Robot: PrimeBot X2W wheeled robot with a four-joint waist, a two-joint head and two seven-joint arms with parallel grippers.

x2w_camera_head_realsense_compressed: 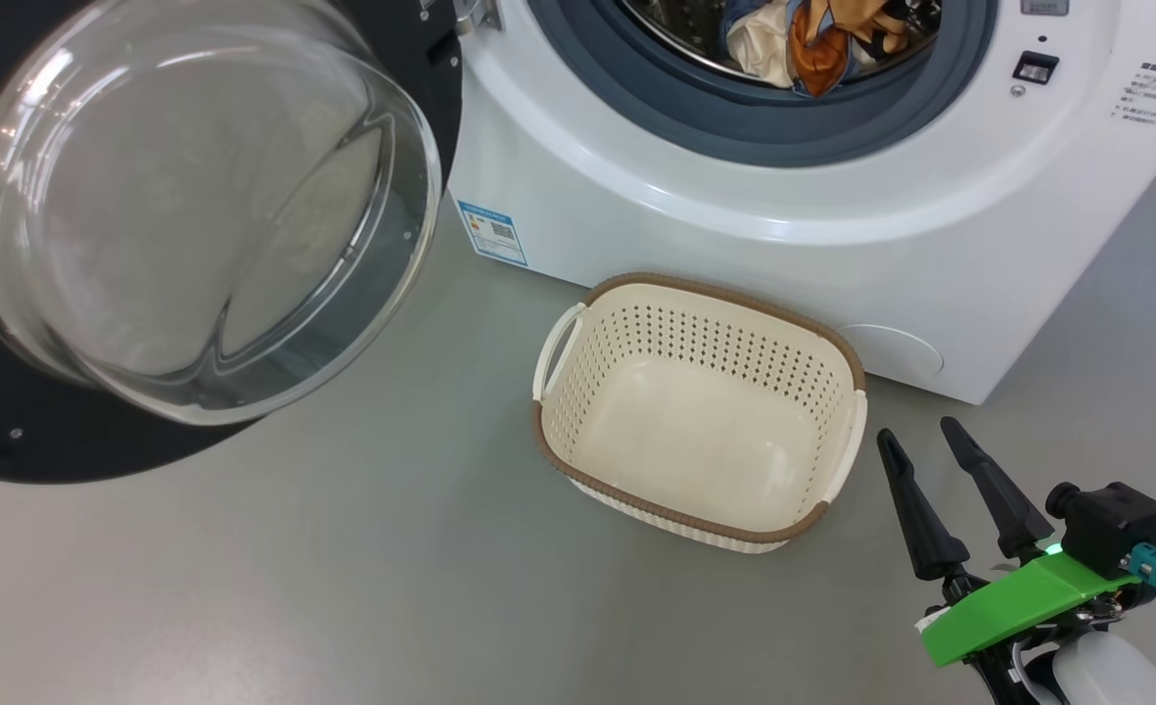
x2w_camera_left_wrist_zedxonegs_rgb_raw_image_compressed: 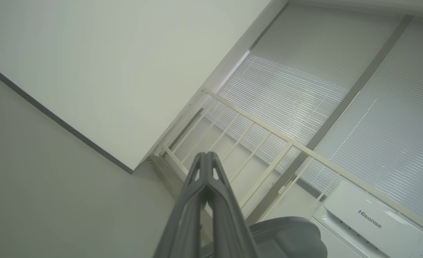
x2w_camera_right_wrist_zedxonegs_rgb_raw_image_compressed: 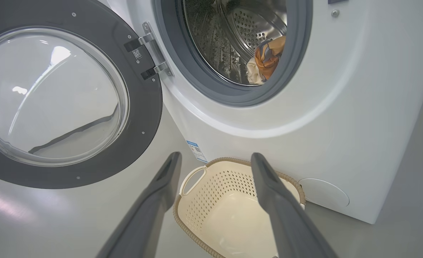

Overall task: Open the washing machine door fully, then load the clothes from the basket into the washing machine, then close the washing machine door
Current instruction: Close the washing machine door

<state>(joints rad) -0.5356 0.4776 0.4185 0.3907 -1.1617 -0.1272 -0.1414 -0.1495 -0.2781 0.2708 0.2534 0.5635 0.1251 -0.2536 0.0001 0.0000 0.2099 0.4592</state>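
Head view: the large round washing machine door with a glossy black rim and bulging clear glass centre point(x2w_camera_head_realsense_compressed: 196, 215) is standing swung wide at the left. The big white front-loading washing machine point(x2w_camera_head_realsense_compressed: 832, 225) is showing its drum, where the small soft clothes in light blue, cream and orange point(x2w_camera_head_realsense_compressed: 812, 39) are lying just behind the grey seal point(x2w_camera_head_realsense_compressed: 734, 117). The small cream perforated basket with a brown rim point(x2w_camera_head_realsense_compressed: 695, 338) is sitting empty on the floor before it. The right gripper point(x2w_camera_head_realsense_compressed: 918, 431) is hovering beside the basket, fingers spread, carrying nothing.

Left wrist view: the left gripper point(x2w_camera_left_wrist_zedxonegs_rgb_raw_image_compressed: 206, 157) is pointing at a pale wall and window blinds, fingers pressed together on nothing.

Right wrist view: the spread fingers are framing the basket, with the door at the left.

Loading looks done, so closing is the step in hand. It calls for reaching the door's rim and swinging it onto the seal, with no cloth caught.
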